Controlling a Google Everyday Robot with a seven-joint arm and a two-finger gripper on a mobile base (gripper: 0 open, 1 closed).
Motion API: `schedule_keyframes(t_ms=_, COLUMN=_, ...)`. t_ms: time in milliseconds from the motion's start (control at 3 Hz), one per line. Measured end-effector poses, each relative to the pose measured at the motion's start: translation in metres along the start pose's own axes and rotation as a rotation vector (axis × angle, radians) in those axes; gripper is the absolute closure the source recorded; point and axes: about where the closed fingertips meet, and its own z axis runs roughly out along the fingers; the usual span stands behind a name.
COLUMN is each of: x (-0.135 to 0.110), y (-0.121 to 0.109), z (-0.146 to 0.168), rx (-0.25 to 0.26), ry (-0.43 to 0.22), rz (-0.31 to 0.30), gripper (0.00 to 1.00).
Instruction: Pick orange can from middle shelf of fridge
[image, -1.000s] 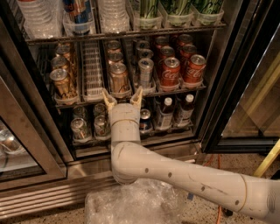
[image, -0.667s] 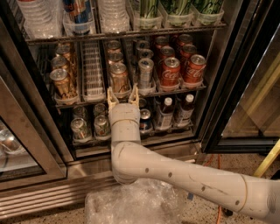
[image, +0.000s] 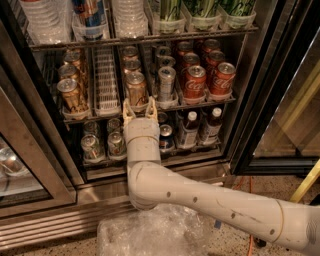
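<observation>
Your gripper (image: 139, 107): still at the front edge of the middle shelf (image: 106, 85). Fingers spread, holding nothing, either side of the orange can (image: 136, 88), frontmost in its fridge (image: 50, 225) lane.

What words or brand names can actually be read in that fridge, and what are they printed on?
"Coca-Cola": white script on the two front red cans on the middle shelf.
Orange can, just beyond the open gripper: dark markings, too blurred to read.
Blue can up top and bottles on the rack below: labels unreadable.
</observation>
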Motion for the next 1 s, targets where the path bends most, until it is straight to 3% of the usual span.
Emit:
schedule_keyframes(t_ms=333, x=0.0, y=0.001, z=0.0, rx=-0.004, ry=-0.001, rz=-0.001, gripper=0.45)
schedule_keyframes(t_ms=667, x=-0.002, y=0.004, z=0.0, rx=-0.024, ry=-0.006, rz=0.001, gripper=0.36)
schedule_keyframes(t_ms=1000, x=-0.003, y=0.014, z=0.002, rx=-0.058, ry=-0.007, rz=0.01, gripper=0.35)
